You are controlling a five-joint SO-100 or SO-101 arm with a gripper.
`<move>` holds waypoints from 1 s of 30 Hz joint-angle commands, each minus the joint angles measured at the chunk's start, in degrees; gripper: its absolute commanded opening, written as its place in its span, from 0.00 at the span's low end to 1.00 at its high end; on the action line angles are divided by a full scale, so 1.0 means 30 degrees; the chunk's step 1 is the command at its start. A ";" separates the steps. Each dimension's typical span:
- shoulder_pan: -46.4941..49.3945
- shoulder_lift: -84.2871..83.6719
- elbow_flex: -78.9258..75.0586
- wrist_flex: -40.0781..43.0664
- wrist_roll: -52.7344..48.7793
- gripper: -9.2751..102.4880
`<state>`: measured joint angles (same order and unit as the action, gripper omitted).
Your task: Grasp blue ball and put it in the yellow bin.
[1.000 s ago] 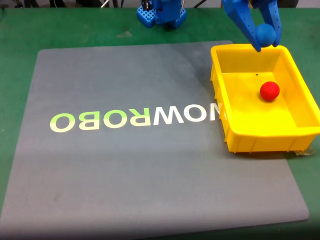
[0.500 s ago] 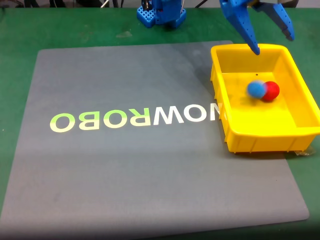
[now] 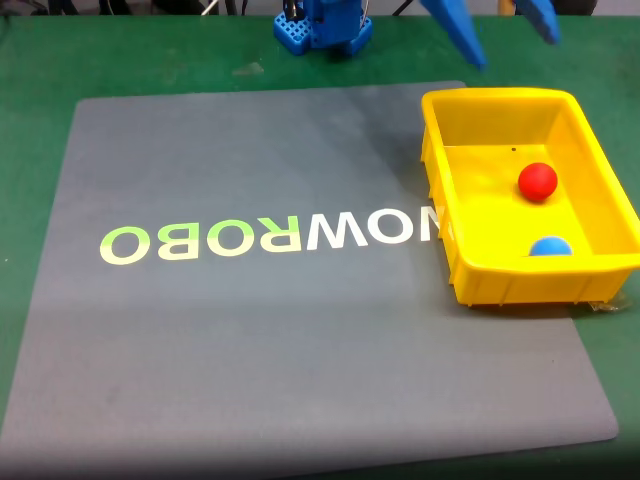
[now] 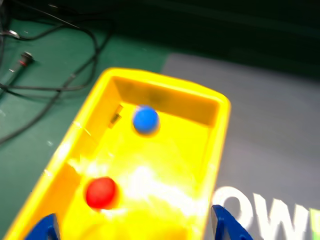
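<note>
The blue ball (image 3: 550, 247) lies inside the yellow bin (image 3: 500, 96), against its near wall in the fixed view. In the wrist view the blue ball (image 4: 145, 119) rests by the far end wall of the yellow bin (image 4: 165, 82). My gripper (image 3: 515, 50) hangs open above the bin's far rim, holding nothing. Its two blue fingertips enter the wrist view at the bottom edge, far apart, where the gripper (image 4: 135, 230) looks down over the bin.
A red ball (image 3: 538, 181) also lies in the bin, apart from the blue one, and the red ball (image 4: 101, 192) appears in the wrist view too. The bin stands on a grey mat (image 3: 250, 330) with lettering over a green table. Arm base (image 3: 325, 25) at the back. Cables (image 4: 50, 75) lie beside the bin.
The gripper opened and let the blue ball go; the ball fell into the bin, bumped by the red ball and rolled to the near wall. The gripper rose.
</note>
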<state>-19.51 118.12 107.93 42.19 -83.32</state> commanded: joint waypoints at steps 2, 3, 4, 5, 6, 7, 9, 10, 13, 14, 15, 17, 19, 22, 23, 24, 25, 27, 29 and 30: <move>0.1904 0.7354 0.5918 -0.0322 -0.1406 0.31; 0.2344 0.8936 0.7383 -0.0264 -0.1699 0.29; 0.2783 1.0576 0.8936 -0.0117 -0.2021 0.24; 0.3223 1.2158 1.0283 0.0176 -0.2373 0.19; 0.3604 1.3564 1.1396 0.0850 -0.2754 0.15; 0.4043 1.4883 1.2363 0.1670 -0.3047 0.11; 0.4775 1.7227 1.4092 0.3076 -0.3545 0.08; 0.5098 1.8193 1.4854 0.3662 -0.3662 0.08; 0.5684 2.1006 1.6787 0.5625 -0.3896 0.08; 0.5859 2.1943 1.7432 0.6299 -0.4072 0.08; 0.6006 2.2793 1.8018 0.6914 -0.4131 0.08; 0.6299 2.4082 1.9043 0.8262 -0.4424 0.08; 0.6445 2.4082 1.9512 0.8848 -0.4072 0.08; 0.6680 2.4082 2.0420 0.9404 -0.3955 0.08; 0.6768 2.4082 2.0771 0.9521 -0.3955 0.08; 0.6855 2.4082 2.1152 0.9551 -0.3926 0.08; 0.6973 2.4082 2.1504 0.9551 -0.3926 0.08; 0.7266 2.4082 2.2119 0.9551 -0.3984 0.08; 0.7500 2.4082 2.2793 0.9404 -0.4043 0.08; 0.7646 2.4082 2.3115 0.9287 -0.4189 0.08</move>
<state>1.93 189.76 174.73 70.75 -95.54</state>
